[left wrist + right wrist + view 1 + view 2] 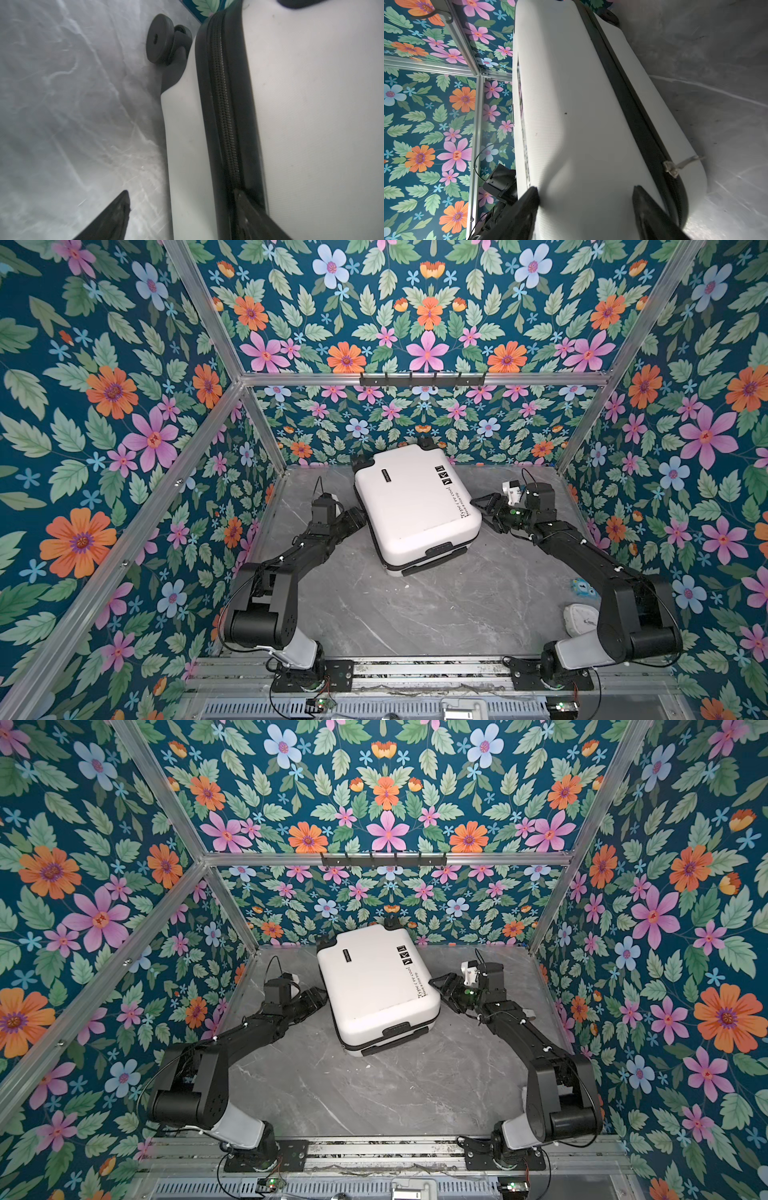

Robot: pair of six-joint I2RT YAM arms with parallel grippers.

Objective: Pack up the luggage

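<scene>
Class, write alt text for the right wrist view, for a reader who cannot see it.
A closed white suitcase lies on a grey marble table, its black zipper shut. The right gripper hangs open at its side, floral wall behind.

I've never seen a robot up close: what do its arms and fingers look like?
The left arm and right arm are chunky matte black segments, each on a pale grey base joint. Thin black cables loop over the wrists. The right wrist carries a small white block and a green light. The fingers are black, tapering to points.
</scene>
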